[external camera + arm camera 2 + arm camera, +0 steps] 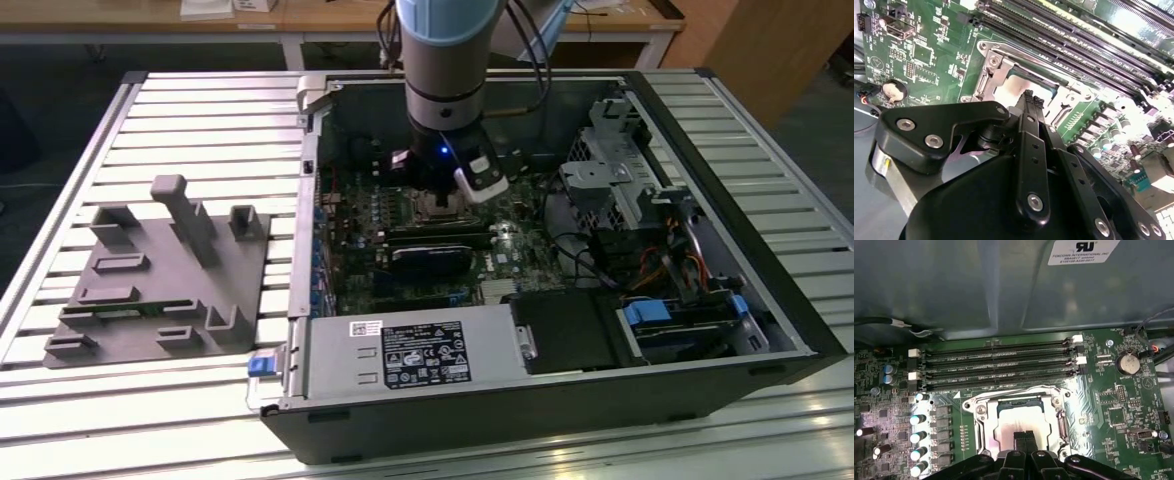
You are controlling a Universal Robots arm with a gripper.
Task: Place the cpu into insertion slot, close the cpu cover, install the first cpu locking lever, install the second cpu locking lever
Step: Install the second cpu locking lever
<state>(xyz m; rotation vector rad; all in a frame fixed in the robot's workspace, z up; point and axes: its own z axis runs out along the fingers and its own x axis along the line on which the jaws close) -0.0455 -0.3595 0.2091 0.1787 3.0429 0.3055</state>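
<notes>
Fingers [1025, 439] pinched together, nothing held, so I've got them pressing down on the cpu [1016, 426] seated in the insertion slot [985, 426], I reckon.

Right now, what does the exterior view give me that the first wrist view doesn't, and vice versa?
Exterior view alone: the whole open computer case on the slatted table, the grey fixture block at the exterior view's left, and the arm reaching down into the case.

First wrist view alone: close detail of the cpu sitting in the insertion slot, the cpu cover framing it, the long memory slots, and the coin cell.

Both: the claw poised over the socket, fingers together.
</notes>
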